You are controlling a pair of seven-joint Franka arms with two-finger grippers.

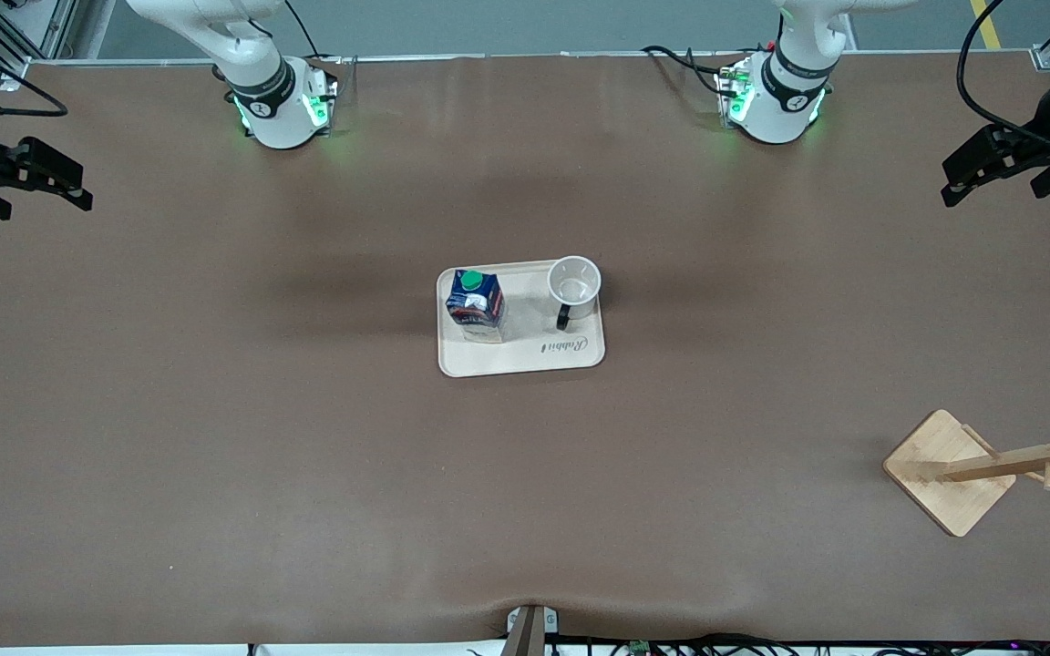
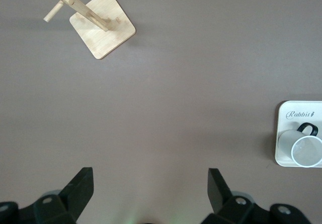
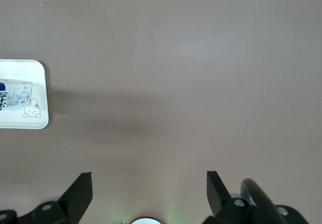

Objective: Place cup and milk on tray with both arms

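Note:
The cream tray (image 1: 525, 360) lies at the table's middle. The dark-blue milk carton (image 1: 476, 304) with a green cap stands upright on it, toward the right arm's end. The white cup (image 1: 574, 284) with a black handle stands upright on it, toward the left arm's end. My left gripper (image 1: 955, 187) is open and empty, up over the table's edge at the left arm's end. My right gripper (image 1: 80, 187) is open and empty over the table's edge at the right arm's end. The left wrist view shows the cup (image 2: 306, 149) on the tray (image 2: 285, 156); the right wrist view shows the carton (image 3: 14, 96) on the tray (image 3: 25, 121).
A wooden rack with a square base (image 1: 949, 471) stands near the front camera toward the left arm's end; it also shows in the left wrist view (image 2: 103, 30). The brown table (image 1: 306, 474) spreads round the tray.

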